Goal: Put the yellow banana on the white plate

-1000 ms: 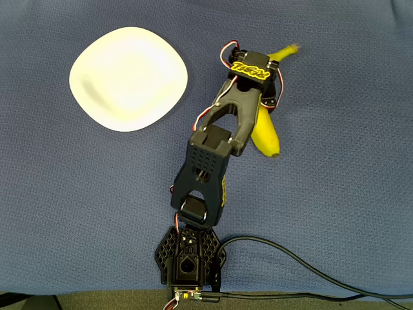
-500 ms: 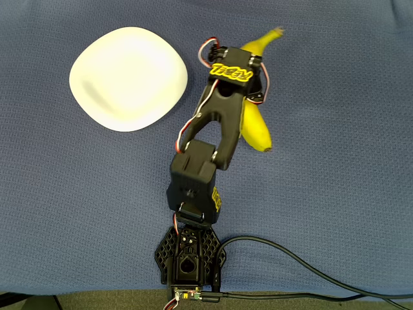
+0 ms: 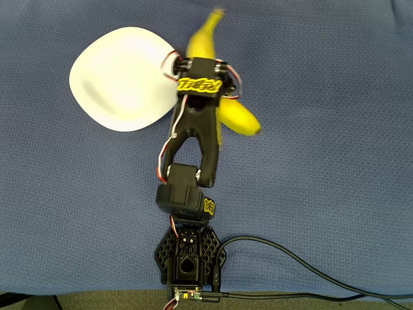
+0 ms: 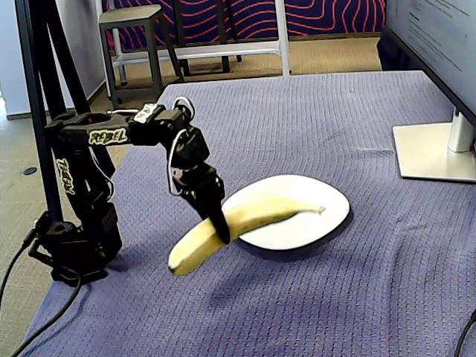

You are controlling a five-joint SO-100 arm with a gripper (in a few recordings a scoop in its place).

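The yellow banana [image 3: 235,116] [image 4: 245,222] hangs in the air above the blue cloth, held near its middle. My black gripper [image 3: 205,97] [image 4: 221,227] is shut on it. In the overhead view the banana's stem end points up past the right edge of the white plate [image 3: 122,77]. Seen from the fixed view, the stem end reaches over the white plate [image 4: 312,227] and the thick end hangs lower toward the front. The arm's wrist hides the banana's middle in the overhead view.
A blue textured cloth [image 3: 335,129] covers the table. The arm's base [image 3: 188,258] sits at the near edge with a black cable [image 3: 303,268] running right. A monitor's stand [image 4: 435,149] rests at the far right in the fixed view.
The arm has swung left with the banana, which rose off the cloth and now lies beside the plate's right edge instead of well to its right.
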